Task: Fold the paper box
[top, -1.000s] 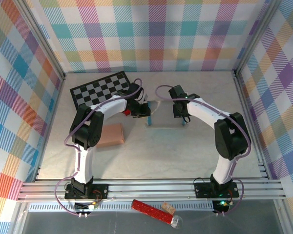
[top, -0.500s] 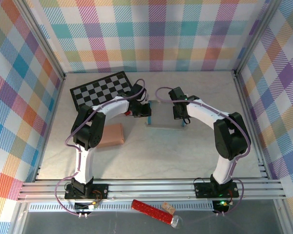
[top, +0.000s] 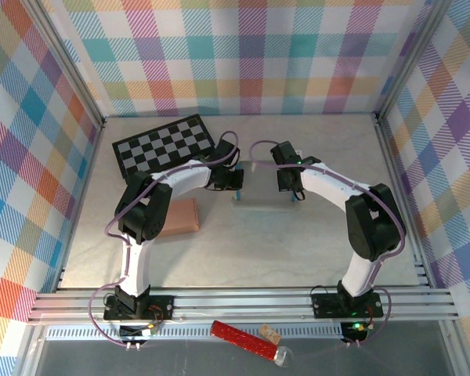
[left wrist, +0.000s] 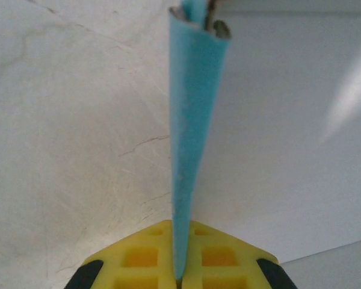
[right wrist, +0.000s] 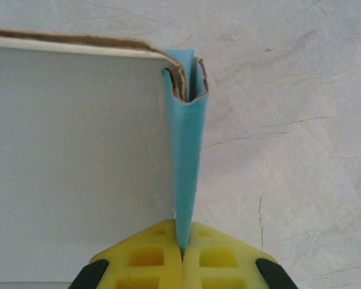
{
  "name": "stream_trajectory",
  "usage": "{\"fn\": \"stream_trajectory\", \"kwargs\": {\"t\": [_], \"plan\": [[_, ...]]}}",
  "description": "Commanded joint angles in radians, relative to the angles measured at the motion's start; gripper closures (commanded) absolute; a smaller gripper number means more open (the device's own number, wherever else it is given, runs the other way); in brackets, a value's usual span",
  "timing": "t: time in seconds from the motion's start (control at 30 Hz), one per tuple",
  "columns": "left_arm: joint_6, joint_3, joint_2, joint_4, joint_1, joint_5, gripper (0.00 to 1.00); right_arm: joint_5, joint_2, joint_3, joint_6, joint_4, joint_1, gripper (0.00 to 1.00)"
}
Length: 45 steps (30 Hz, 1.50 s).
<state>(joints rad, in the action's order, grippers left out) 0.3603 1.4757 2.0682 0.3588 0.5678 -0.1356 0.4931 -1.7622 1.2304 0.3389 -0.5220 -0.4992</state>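
The paper box (top: 264, 190) lies partly folded mid-table, a white base (left wrist: 289, 120) with blue side walls. My left gripper (top: 236, 182) is shut on the left blue wall (left wrist: 192, 120), which stands upright and pinched between the yellow pads (left wrist: 138, 259). On the opposite side, my right gripper (top: 293, 185) is shut on the right blue wall (right wrist: 187, 162), doubled over at its far end, where a brown-edged white back flap (right wrist: 78, 45) meets it. The white base (right wrist: 78, 156) lies left of that wall.
A black-and-white checkerboard (top: 163, 143) lies at the back left. A brown block (top: 178, 217) rests beside the left arm's elbow. A red tube with a clear end (top: 244, 338) lies below the front rail. Plaid walls enclose the table.
My left gripper has closed fully on the left blue wall and shifted a little right. The right gripper stays clamped on its wall.
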Motion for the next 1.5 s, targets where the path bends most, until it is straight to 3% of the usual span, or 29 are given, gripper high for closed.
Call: {"fn": "stream_trajectory", "kwargs": {"t": [0.0, 0.33, 0.57, 0.87, 1.07, 1.2, 1.47], "plan": [[0.009, -0.01, -0.046, 0.002, 0.028, 0.065, 1.0, 0.006, 0.046, -0.013, -0.004, 0.044, -0.022, 1.0], [0.216, -0.082, -0.102, 0.111, 0.125, 0.449, 1.0, 0.054, 0.086, -0.053, 0.076, 0.05, -0.08, 1.0], [0.24, -0.071, -0.076, 0.12, 0.161, 0.538, 1.0, 0.052, 0.082, -0.061, 0.107, 0.046, -0.102, 1.0], [0.201, -0.095, -0.085, 0.026, 0.165, 0.443, 0.98, 0.054, 0.081, -0.063, 0.108, 0.039, -0.103, 1.0], [0.135, -0.1, -0.142, -0.007, 0.16, 0.393, 0.65, 0.058, 0.083, -0.062, 0.106, 0.039, -0.104, 1.0], [0.121, -0.095, -0.162, -0.008, 0.134, 0.329, 0.59, 0.058, 0.081, -0.064, 0.106, 0.036, -0.103, 1.0], [0.078, -0.048, -0.147, 0.063, 0.082, 0.244, 0.56, 0.055, 0.066, -0.055, 0.106, 0.021, -0.103, 1.0]]}}
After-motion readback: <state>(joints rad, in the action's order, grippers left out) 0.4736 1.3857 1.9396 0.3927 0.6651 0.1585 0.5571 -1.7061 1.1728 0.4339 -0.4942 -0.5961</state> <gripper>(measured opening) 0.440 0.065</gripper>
